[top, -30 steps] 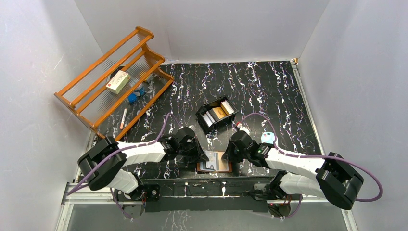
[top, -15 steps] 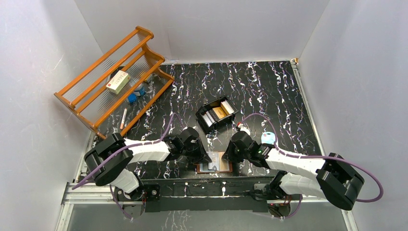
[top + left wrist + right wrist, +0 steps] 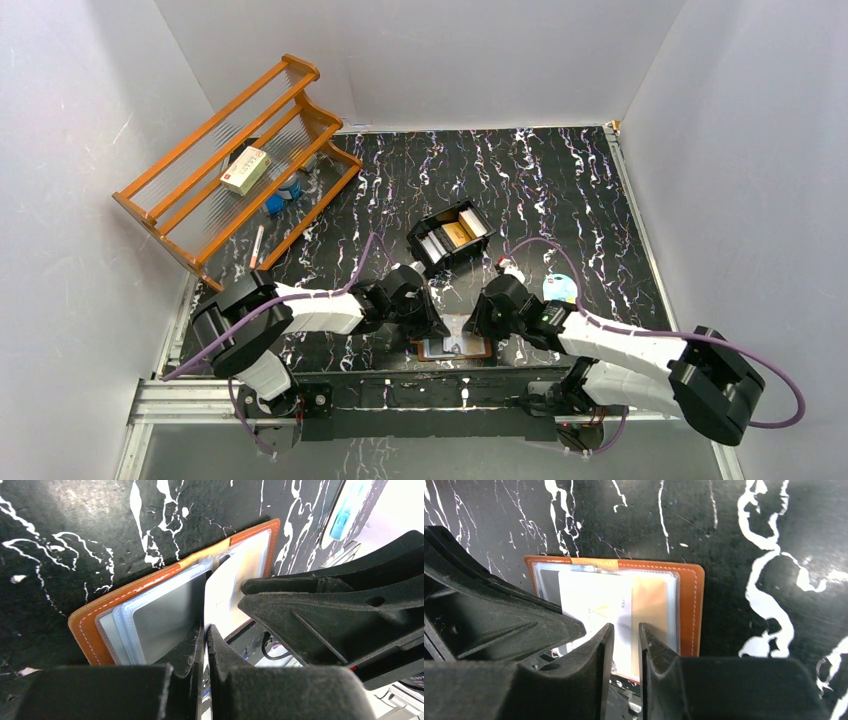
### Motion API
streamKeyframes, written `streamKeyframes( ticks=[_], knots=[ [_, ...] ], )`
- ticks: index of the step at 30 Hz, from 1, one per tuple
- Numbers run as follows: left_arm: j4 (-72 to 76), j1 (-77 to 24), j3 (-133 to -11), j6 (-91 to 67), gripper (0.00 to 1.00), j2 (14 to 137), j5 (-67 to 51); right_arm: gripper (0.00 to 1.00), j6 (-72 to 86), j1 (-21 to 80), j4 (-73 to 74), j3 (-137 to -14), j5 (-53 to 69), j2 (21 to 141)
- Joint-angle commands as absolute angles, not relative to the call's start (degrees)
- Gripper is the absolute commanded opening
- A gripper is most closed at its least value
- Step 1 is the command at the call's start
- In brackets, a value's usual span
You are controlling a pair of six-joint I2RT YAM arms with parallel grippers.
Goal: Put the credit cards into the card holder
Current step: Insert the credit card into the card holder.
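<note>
We count one card holder (image 3: 455, 349); three cards at it, one white (image 3: 594, 605), one orange (image 3: 650, 605), one grey (image 3: 160, 625); one black tray (image 3: 416, 241); one wooden rack (image 3: 301, 70). We cannot count the tray's cards.

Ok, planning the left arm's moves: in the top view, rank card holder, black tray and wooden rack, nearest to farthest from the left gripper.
1. card holder, just under the left gripper, at the near edge.
2. black tray, beyond it, mid-table.
3. wooden rack, far left corner.

The card holder (image 3: 688, 611) is made of smooth, stitched leather, lined with glossy clear plastic; the table (image 3: 729, 525) is finished in marbling.
</note>
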State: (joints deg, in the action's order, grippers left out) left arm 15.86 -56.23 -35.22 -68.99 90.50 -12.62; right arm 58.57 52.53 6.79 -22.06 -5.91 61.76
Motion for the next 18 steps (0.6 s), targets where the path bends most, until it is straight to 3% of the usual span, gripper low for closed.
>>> streamKeyframes(
  ticks=[1, 6, 10, 15, 18],
  knots=[
    [11.3, -56.8, -35.4, -67.2, 0.01, 91.2, -8.2, 0.36, 58.0, 52.6, 15.6, -24.1, -9.4, 57.9],
    [8.4, -57.0, -36.3, -66.4, 0.22, 89.0, -7.3, 0.41, 57.1, 52.6, 21.3, -24.1, -12.2, 55.0],
    [6.2, -57.2, -36.8, -66.0, 0.32, 87.1, -6.1, 0.4, 56.9, 52.6, 23.8, -24.4, -13.5, 52.4],
    [3.4, -57.3, -37.7, -65.5, 0.34, 86.7, -5.1, 0.37, 57.0, 52.6, 20.7, -22.4, -10.9, 52.0],
    [2.4, -57.4, -38.2, -65.1, 0.27, 86.7, -5.3, 0.36, 58.0, 52.6, 19.6, -21.5, -9.2, 53.0]
  ],
)
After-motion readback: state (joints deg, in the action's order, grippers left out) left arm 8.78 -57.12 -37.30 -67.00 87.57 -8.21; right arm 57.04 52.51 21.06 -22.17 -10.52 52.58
